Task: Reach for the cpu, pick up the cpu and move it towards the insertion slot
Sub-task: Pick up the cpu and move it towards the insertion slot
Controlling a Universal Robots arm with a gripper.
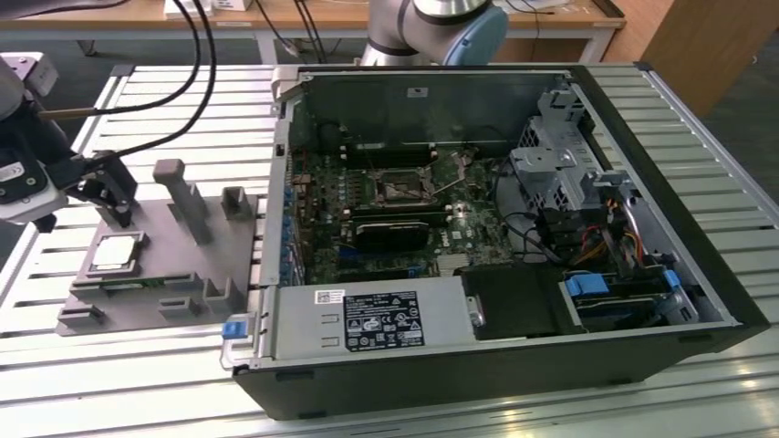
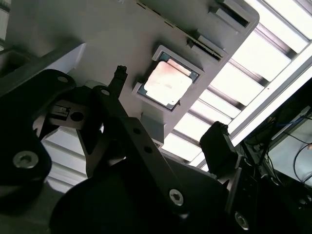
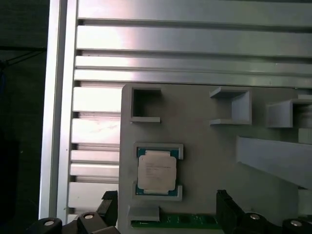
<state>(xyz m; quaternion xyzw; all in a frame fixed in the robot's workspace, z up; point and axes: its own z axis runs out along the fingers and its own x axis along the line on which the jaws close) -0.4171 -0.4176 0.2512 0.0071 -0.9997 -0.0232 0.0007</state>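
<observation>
Fingers of the gripper stand apart and hold nothing. In both wrist views they frame the cpu without touching it. The cpu lies flat in a shallow pocket of a grey fixture plate on the slatted table. In the exterior view it is at about nine o'clock from the open computer case, with the gripper hovering just at twelve o'clock of it. Two small grey lips of the plate overlap two opposite edges of the cpu, and the other two edges are bare. A green memory stick lies just beside the pocket.

The insertion slot sits on the green circuit board inside the case, well apart from the cpu at roughly three o'clock.

By its look the cpu should be light, thin and quite stiff. Its smooth metal lid probably offers little grip, and its underside is likely easy to damage. The two bare edges seem the place to hold it, pinched squarely and gently so that it lifts level out of the pocket and clear of the lips.
</observation>
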